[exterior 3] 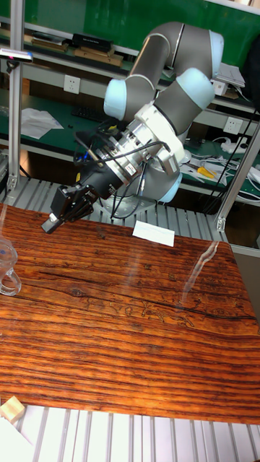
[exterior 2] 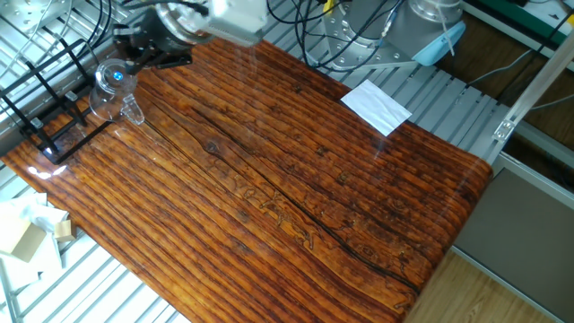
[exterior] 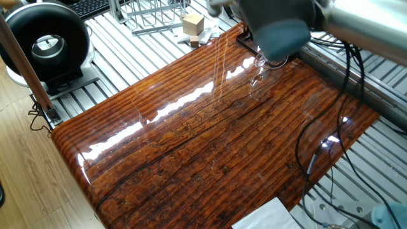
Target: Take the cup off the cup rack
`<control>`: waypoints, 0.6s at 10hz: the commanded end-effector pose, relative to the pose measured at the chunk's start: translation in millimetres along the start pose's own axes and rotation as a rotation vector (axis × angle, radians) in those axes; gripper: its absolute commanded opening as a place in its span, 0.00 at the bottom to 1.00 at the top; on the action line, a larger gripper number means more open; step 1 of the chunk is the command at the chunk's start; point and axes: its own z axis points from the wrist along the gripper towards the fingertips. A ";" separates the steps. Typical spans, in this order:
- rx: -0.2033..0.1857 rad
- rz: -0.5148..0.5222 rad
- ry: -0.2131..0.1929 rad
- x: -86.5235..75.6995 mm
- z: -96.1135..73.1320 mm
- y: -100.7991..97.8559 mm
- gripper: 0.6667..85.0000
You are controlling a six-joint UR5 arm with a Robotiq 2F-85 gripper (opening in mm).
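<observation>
Glossy striped wooden tabletop on ribbed metal bench. Green wall behind cluttered shelf. Light wooden floor.

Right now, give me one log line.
cup: upside down on table, by cup rack | gripper: apart from cup, jaws unclear

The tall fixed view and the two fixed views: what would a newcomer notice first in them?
First the glossy striped wooden table that fills each view. Then the big grey and blue robot arm reaching over its far edge, with its black tool hanging in the air, apart from the cup. The clear glass cup stands at one corner of the table beside the black wire cup rack; a white paper lies at the opposite edge.
</observation>
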 end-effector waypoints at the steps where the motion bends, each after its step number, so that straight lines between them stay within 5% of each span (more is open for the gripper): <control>1: 0.061 0.050 -0.031 2.7 4.4 19.6 0.00; 6: 0.093 0.052 -0.079 -9.1 18.4 25.6 0.00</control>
